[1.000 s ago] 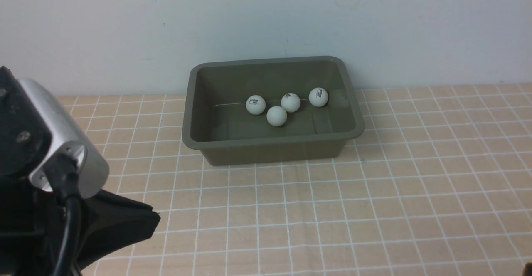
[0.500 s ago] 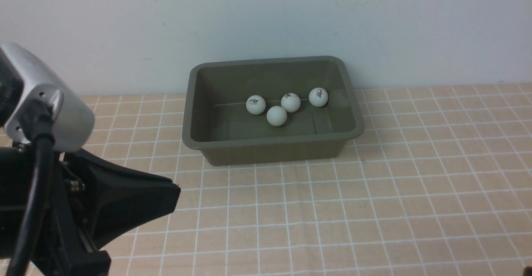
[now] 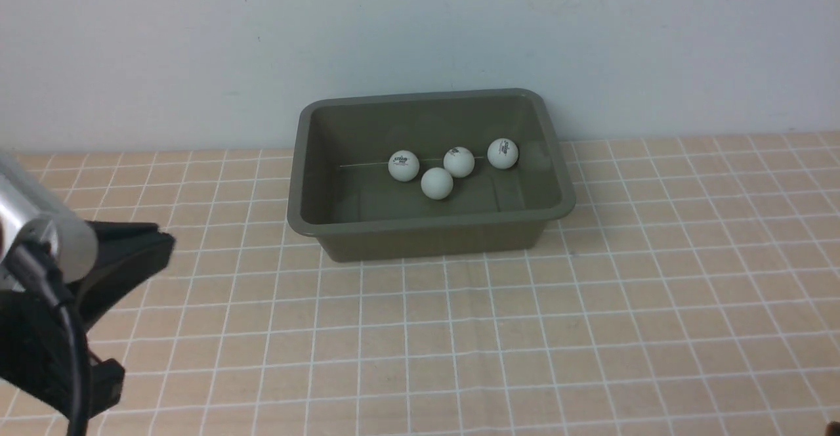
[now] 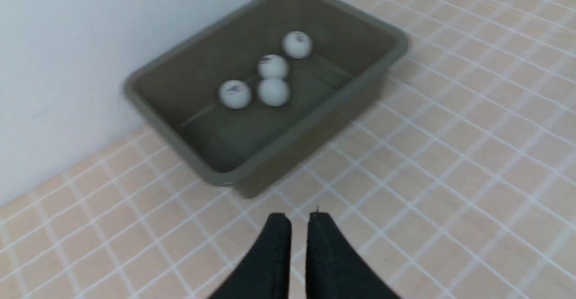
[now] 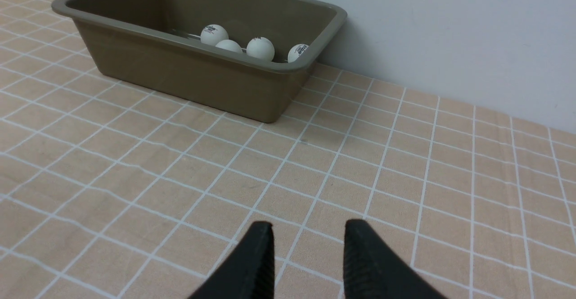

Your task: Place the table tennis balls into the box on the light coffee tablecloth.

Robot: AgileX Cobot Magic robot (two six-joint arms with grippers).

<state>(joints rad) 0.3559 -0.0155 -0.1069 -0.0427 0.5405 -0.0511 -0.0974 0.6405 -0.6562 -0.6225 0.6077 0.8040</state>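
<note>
The left gripper [image 4: 299, 220] hangs over the cloth [image 3: 590, 331] at the far left, its jaws pressed nearly together with nothing between them, well apart from the box [image 3: 426, 229]. The olive box sits on the cloth against the wall, and all four balls [image 3: 437, 182] lie inside on its floor, three clustered near the middle and one toward the right wall. The right gripper [image 5: 308, 231] hovers above bare cloth, jaws partly spread and empty, touching nothing.
</note>
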